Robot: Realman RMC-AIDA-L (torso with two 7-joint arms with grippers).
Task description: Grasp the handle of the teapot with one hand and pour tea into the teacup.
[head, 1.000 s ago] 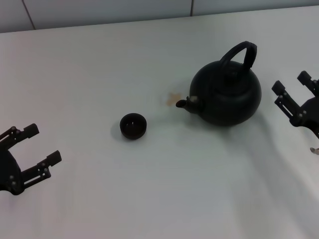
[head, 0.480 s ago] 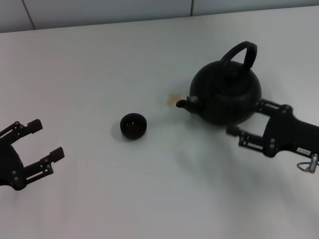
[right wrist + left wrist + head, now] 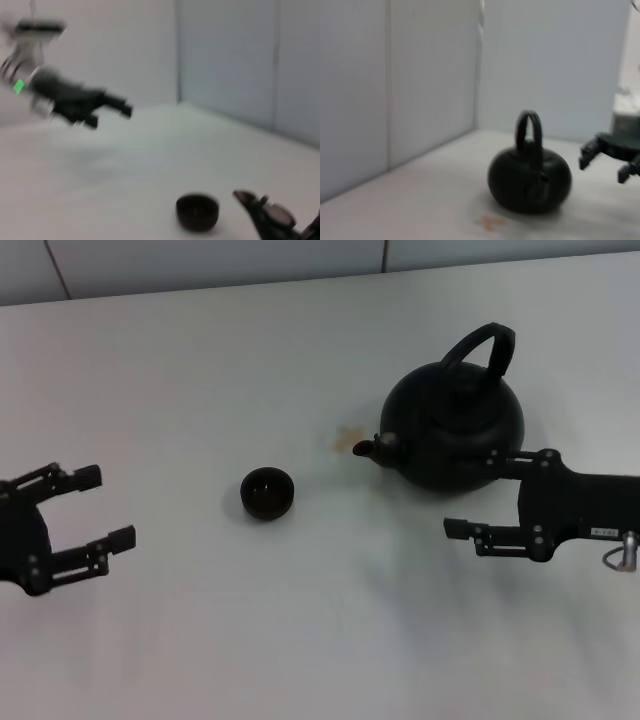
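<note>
The matte-black teapot [image 3: 455, 430] stands at the right of the white table, its spout [image 3: 366, 448] pointing left toward the teacup. Its arched handle [image 3: 482, 348] stands upright over the lid. The small dark teacup [image 3: 267, 492] sits apart, left of the teapot. My right gripper [image 3: 478, 494] is open and empty, close in front of the teapot's near right side and pointing left, well below the handle. My left gripper [image 3: 105, 508] is open and empty at the far left. The left wrist view shows the teapot [image 3: 530, 182], its handle [image 3: 529, 131] and the right gripper [image 3: 602, 166]. The right wrist view shows the teacup [image 3: 197, 212] and the spout [image 3: 246, 197].
A faint orange stain [image 3: 347, 437] marks the table [image 3: 300, 620] just left of the spout. A tiled wall [image 3: 200, 260] runs along the table's far edge. The left gripper [image 3: 110, 114] shows far off in the right wrist view.
My right gripper has swung in from the right edge, turned to point left, and now sits in front of the teapot. My left gripper has edged slightly right. Teapot and teacup have not moved.
</note>
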